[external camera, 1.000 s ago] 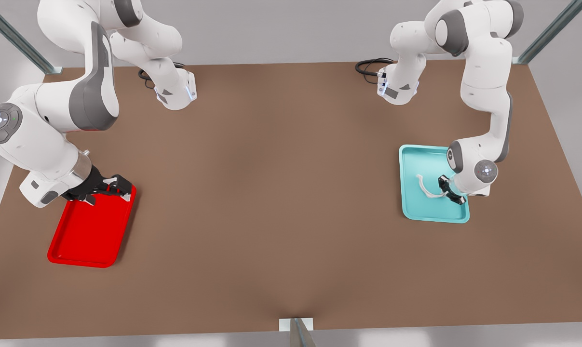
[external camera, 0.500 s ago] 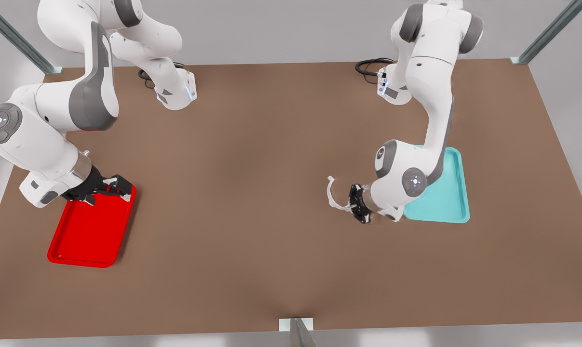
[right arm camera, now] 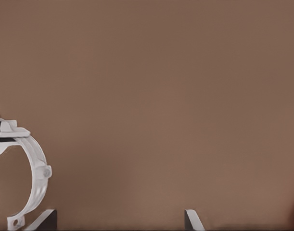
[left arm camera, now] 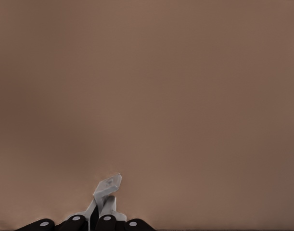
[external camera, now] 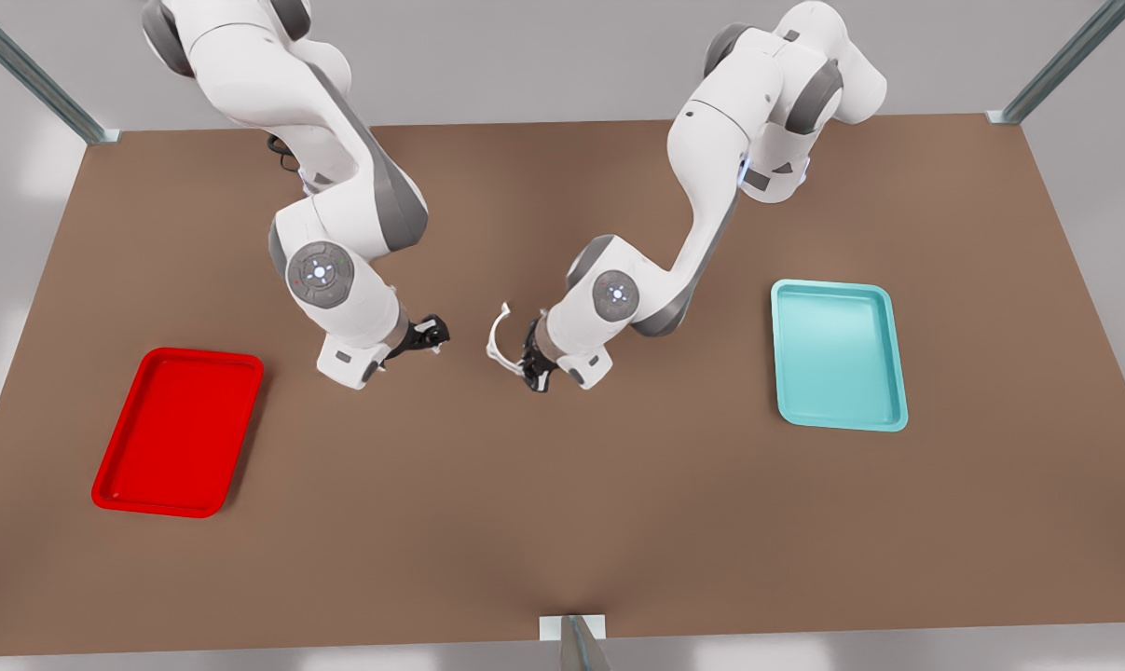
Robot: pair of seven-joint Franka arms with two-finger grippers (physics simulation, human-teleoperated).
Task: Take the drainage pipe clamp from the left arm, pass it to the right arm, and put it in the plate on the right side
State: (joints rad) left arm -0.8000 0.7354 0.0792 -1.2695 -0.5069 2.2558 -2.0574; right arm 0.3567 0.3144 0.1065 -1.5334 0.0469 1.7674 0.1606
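Left gripper (external camera: 528,365) clamped on drainage pipe clamp (external camera: 498,341) mid-table, well away from red plate (external camera: 178,431). Right gripper (external camera: 429,335) spread, just beside clamp. Thin arc, sloppy approach could've knocked it loose.

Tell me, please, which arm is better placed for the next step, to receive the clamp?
The right arm. Its open right gripper faces the drainage pipe clamp across a small gap, on the side of the red plate. The left gripper is shut on the clamp, so it can only offer it.
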